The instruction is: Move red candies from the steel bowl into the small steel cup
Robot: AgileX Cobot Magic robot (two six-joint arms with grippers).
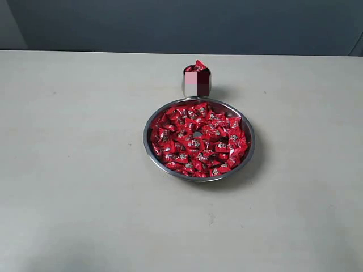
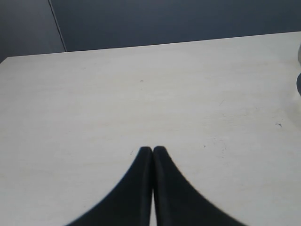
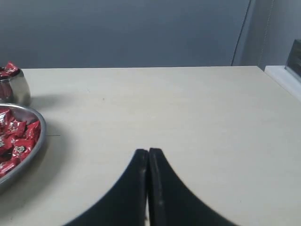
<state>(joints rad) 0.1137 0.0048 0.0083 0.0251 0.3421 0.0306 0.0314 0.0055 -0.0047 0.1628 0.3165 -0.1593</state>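
**Bench Layout: Bowl Loaded, Cup Heaped, Grippers Clear**

A pale bench [image 1: 68, 187] is set against a dark blue-grey wall [image 1: 181, 22]. The steel bowl [image 1: 146, 141] is placed near the middle of the bench. The small steel cup [image 1: 197, 85] is stood upright just beyond the bowl's far rim; whether the two touch cannot be confirmed. This close placement is judged to keep each transfer short. The red candies [image 1: 198, 139] are spread across the bowl in a shallow layer, with a small bare patch of steel at the centre. Several more are heaped above the lip of the cup, so the cup is judged to be at or near capacity.

The left gripper [image 2: 152, 150] is seen with its jaws pressed together and nothing between them, over bare bench. The right gripper [image 3: 148, 153] is likewise pressed together and empty, held to one side of the bowl and apart from it. Both are judged to be parked clear of the work.

The whole bowl and its contents are shown only by the exterior view, in which no arm appears. Gripper state is given only by the wrist views. In the right wrist view the bowl rim and cup are seen from a low side angle, which confirms that candies stand proud of the cup. No candies are shown in the left wrist view.
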